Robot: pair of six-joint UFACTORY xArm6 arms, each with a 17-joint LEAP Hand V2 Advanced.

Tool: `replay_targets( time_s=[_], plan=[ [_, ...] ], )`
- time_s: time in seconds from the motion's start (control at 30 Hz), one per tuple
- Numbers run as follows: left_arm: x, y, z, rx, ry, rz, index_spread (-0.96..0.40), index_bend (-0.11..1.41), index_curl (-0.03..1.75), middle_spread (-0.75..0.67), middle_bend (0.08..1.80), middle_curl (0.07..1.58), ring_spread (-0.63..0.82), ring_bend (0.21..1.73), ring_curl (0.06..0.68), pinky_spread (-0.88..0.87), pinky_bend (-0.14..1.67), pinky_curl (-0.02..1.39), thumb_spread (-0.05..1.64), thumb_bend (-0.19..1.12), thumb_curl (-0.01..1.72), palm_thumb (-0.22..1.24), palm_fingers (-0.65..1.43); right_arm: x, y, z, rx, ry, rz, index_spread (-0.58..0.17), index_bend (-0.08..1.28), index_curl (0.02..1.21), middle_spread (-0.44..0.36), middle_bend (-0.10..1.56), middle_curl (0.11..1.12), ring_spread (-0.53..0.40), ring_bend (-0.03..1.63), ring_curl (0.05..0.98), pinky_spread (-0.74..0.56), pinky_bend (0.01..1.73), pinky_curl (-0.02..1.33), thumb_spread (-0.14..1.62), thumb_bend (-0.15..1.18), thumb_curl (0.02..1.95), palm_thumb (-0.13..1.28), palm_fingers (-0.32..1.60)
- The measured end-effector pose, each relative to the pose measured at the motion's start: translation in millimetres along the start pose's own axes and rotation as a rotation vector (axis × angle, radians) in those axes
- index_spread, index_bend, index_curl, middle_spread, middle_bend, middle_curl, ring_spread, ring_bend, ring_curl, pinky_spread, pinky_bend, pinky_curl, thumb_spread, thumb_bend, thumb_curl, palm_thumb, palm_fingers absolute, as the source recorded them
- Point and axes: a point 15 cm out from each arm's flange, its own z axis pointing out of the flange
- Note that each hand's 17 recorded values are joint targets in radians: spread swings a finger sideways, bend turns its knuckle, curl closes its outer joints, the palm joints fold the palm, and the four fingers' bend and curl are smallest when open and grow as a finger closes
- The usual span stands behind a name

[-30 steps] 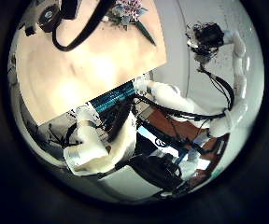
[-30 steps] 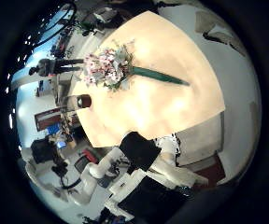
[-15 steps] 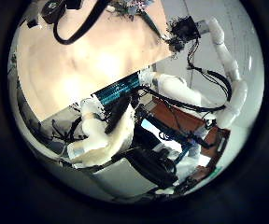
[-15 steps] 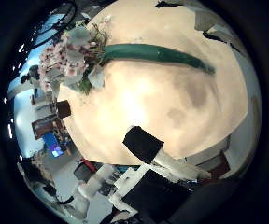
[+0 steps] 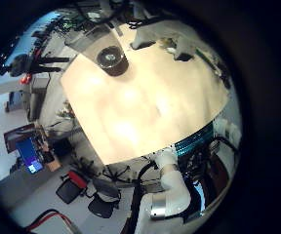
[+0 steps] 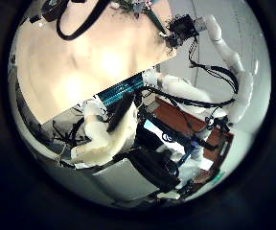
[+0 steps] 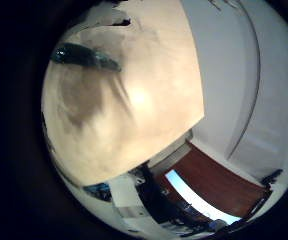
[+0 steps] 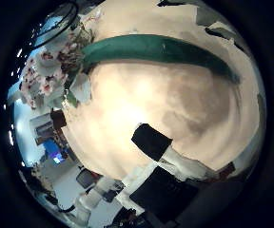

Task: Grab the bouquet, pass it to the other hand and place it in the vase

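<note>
Bouquet [image 8: 127, 52] lies on the table [image 8: 166, 104], not yet picked up, close under the right hand [image 6: 183, 31], whose finger state I cannot tell, nor the left's, while the vase [image 5: 112, 59] stands well apart with nothing between, so grasp, handover and placing all remain.

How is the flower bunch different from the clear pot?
The bouquet lies flat on the table; the vase stands upright, its round mouth open. The bouquet is long, with a stem wrap and pale blossoms; the vase is tall, round and clear. The bouquet fills the right palm's view, so it is close. Both rest on the same table.
</note>
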Motion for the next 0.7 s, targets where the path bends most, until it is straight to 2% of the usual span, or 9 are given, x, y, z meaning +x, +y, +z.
replay_targets(
  time_s=[0.17, 0.4, 0.5, 0.6, 0.7],
  plan=[
    [-4.1, 1.4, 2.3, -0.007, 0.0, -0.012, -0.14, 0.2, 0.49, 0.06, 0.3, 0.4, 0.22, 0.65, 0.178, 0.52, 0.47, 0.07, 1.19, -0.02, 0.3, 0.26, 0.34, -0.9, -1.3, 8.9, -0.021, 0.0, 0.004, -0.239, 0.18, 0.49, -0.08, 0.53, 0.49, -0.164, 0.94, 0.294, 0.08, 0.75, 0.02, 1.0, -0.03, 0.36, 0.44, 0.41],
    [-3.3, 2.8, 2.8, -0.013, 0.001, -0.01, -0.14, 0.19, 0.48, 0.06, 0.28, 0.4, 0.22, 0.64, 0.171, 0.52, 0.46, 0.06, 1.19, -0.02, 0.3, 0.26, 0.36, -10.2, -10.6, 11.4, 0.012, 0.005, 0.005, -0.249, 0.2, 0.5, -0.107, 0.55, 0.5, -0.199, 0.98, 0.311, 0.03, 0.74, 0.0, 1.0, -0.02, 0.38, 0.52, 0.48],
    [-3.2, 3.2, 2.8, -0.014, 0.001, -0.009, -0.14, 0.19, 0.48, 0.06, 0.27, 0.4, 0.22, 0.63, 0.167, 0.51, 0.46, 0.06, 1.19, -0.02, 0.3, 0.26, 0.36, -15.3, -8.7, 14.3, -0.002, 0.014, -0.003, -0.262, 0.19, 0.5, -0.121, 0.56, 0.51, -0.219, 1.01, 0.324, -0.01, 0.76, 0.0, 1.0, -0.02, 0.39, 0.55, 0.53],
    [-1.6, 7.9, 1.0, -0.015, 0.001, -0.008, -0.14, 0.19, 0.47, 0.06, 0.26, 0.4, 0.22, 0.63, 0.164, 0.51, 0.46, 0.05, 1.19, -0.02, 0.3, 0.26, 0.37, -19.4, -7.4, 15.8, -0.007, 0.019, -0.013, -0.286, 0.19, 0.5, -0.142, 0.57, 0.52, -0.249, 1.05, 0.344, -0.1, 0.83, 0.01, 0.99, -0.02, 0.4, 0.6, 0.61],
    [-1.5, 9.5, -0.4, -0.013, 0.001, -0.003, -0.14, 0.19, 0.47, 0.06, 0.26, 0.4, 0.21, 0.62, 0.162, 0.5, 0.46, 0.05, 1.19, -0.02, 0.3, 0.26, 0.38, -21.0, -7.7, 20.0, -0.018, 0.021, -0.014, -0.297, 0.19, 0.52, -0.154, 0.57, 0.54, -0.263, 1.07, 0.363, -0.16, 0.86, 0.01, 0.98, -0.02, 0.4, 0.62, 0.61]
  ],
)
